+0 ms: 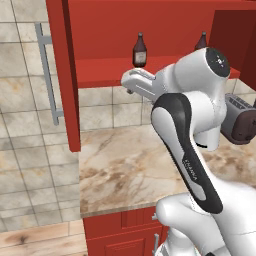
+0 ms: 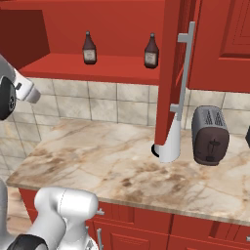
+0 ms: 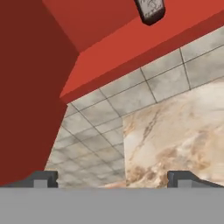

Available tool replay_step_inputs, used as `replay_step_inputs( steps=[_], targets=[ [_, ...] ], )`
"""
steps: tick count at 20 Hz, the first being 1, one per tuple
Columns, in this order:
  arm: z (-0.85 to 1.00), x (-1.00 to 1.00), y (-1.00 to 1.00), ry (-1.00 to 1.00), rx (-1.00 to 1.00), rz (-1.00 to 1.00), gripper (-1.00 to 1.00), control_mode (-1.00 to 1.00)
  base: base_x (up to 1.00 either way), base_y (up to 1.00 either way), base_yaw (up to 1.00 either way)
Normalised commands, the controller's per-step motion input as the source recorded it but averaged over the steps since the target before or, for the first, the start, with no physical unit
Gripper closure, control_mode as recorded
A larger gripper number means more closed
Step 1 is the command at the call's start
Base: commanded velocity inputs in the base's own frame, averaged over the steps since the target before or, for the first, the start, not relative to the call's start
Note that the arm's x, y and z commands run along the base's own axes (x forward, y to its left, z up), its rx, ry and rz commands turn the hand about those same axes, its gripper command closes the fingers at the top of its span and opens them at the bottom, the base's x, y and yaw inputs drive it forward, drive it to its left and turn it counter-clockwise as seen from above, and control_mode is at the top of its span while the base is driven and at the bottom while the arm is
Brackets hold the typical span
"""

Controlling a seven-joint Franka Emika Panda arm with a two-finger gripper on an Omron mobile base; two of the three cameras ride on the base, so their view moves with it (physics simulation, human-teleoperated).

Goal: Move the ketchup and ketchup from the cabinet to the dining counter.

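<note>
Two dark red-brown ketchup bottles stand upright on the red inner shelf of the open cabinet point(image 2: 112, 66). One ketchup point(image 1: 139, 50) point(image 2: 89, 48) is on the left. The other ketchup point(image 1: 201, 41) point(image 2: 151, 51) is on the right, partly behind my arm in the left base view. My white hand point(image 1: 136, 81) hovers just below the shelf's front edge, under the left bottle. In the hand view my gripper point(image 3: 113, 180) is open with nothing between its fingers; a bottle's base point(image 3: 150, 11) shows at the top. The dining counter is out of view.
Open cabinet doors hang at both sides, the left door point(image 1: 62, 75) and the right door point(image 2: 173, 73), each with a long silver handle. Below lies a marbled worktop point(image 2: 107, 161) backed by tiles, carrying a toaster point(image 2: 210, 135) and a white paper-towel roll point(image 2: 168, 145).
</note>
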Motion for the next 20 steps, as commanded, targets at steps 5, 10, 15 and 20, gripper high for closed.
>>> replay_step_inputs(
  steps=[5, 10, 15, 20],
  targets=[
    [0.05, 0.0, -0.49, -0.18, -0.2, 0.0, -1.0, -1.0, 0.0, 0.0, 0.0],
    [0.17, 0.06, -0.46, -0.1, -0.07, 0.0, -1.0, -1.0, 0.0, 0.0, 0.0],
    [0.26, 0.11, -0.36, 0.0, -0.02, -0.06, -1.0, -1.0, 0.0, 0.0, 0.0],
    [0.26, 0.21, -0.27, -0.01, -0.06, -0.09, -1.0, -1.0, 0.0, 0.0, 0.0]
  ],
)
